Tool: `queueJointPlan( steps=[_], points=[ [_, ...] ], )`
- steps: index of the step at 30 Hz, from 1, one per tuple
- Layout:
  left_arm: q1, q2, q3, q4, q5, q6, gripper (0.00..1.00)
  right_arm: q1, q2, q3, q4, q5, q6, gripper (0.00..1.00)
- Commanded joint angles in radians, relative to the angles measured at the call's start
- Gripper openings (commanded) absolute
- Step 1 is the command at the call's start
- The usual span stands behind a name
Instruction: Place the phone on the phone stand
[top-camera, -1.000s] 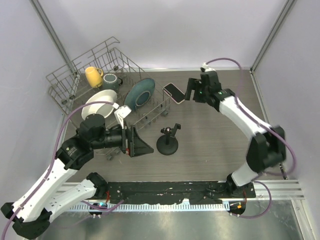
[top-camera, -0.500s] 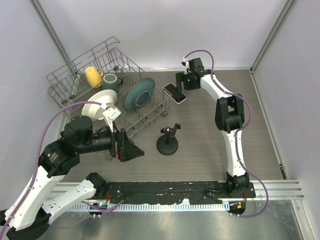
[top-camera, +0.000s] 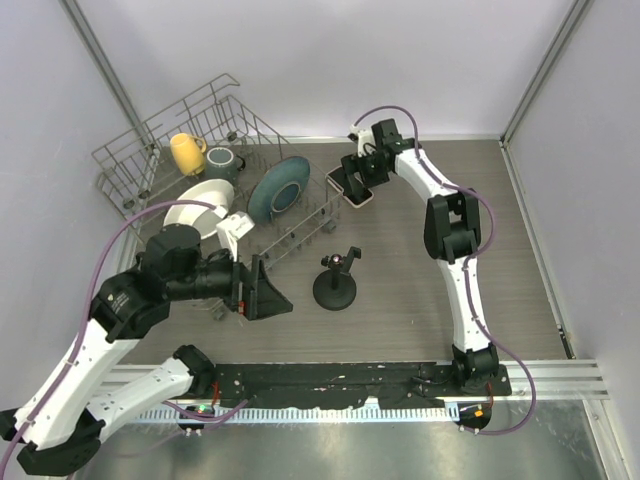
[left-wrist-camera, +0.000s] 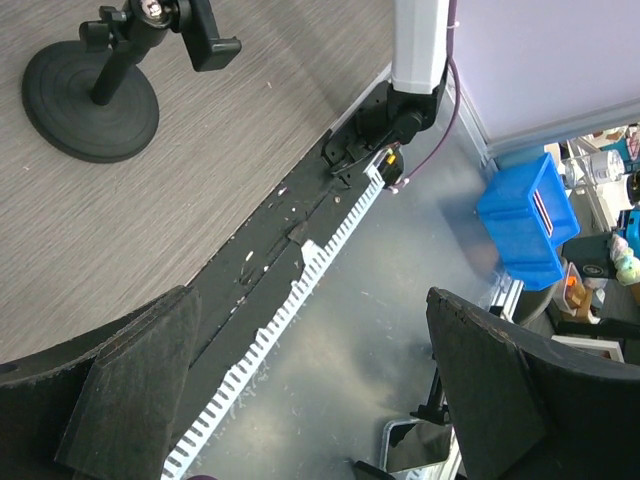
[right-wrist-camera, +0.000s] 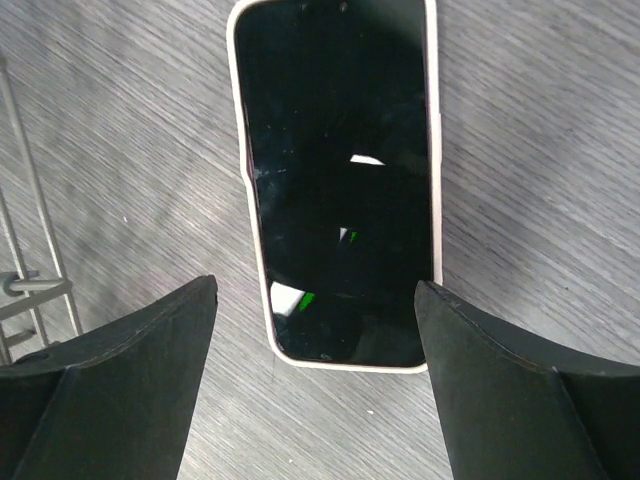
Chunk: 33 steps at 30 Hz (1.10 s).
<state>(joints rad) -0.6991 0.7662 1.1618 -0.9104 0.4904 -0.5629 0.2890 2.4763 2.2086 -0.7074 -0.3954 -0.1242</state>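
The phone (top-camera: 353, 186) lies flat on the wooden table beside the dish rack's right end, screen up, black with a pale rim. In the right wrist view the phone's near end lies between the open fingertips, the right one overlapping its edge. My right gripper (top-camera: 358, 172) hovers over it, open and empty (right-wrist-camera: 315, 330). The phone stand (top-camera: 336, 280) stands upright at the table's middle, with a round black base and a clamp head; it also shows in the left wrist view (left-wrist-camera: 95, 95). My left gripper (top-camera: 268, 290) is open and empty (left-wrist-camera: 310, 390), left of the stand.
A grey wire dish rack (top-camera: 200, 170) at the back left holds a yellow mug (top-camera: 186, 152), a grey cup (top-camera: 222, 160), a white bowl (top-camera: 200, 212) and a teal plate (top-camera: 280, 186). The black base rail (top-camera: 330, 380) runs along the near edge.
My right arm has swung left and folded in, bringing its gripper over the phone. My left arm has shifted a little near the rack. The phone and stand have not moved.
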Motion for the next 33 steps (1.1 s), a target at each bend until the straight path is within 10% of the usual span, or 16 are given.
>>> queueJointPlan(
  steps=[1, 24, 33],
  points=[
    [0.0, 0.03, 0.041, 0.022, 0.023, 0.026, 1.0, 0.039, -0.007, -0.015, -0.052, 0.067, -0.064, 0.86],
    [0.0, 0.128, 0.058, 0.025, 0.054, -0.002, 1.0, 0.179, -0.07, -0.061, -0.041, 0.696, -0.23, 0.86],
    [0.001, 0.136, 0.056, 0.045, 0.06, -0.022, 1.0, 0.153, -0.025, 0.0, -0.102, 0.517, -0.316, 0.9]
  ],
)
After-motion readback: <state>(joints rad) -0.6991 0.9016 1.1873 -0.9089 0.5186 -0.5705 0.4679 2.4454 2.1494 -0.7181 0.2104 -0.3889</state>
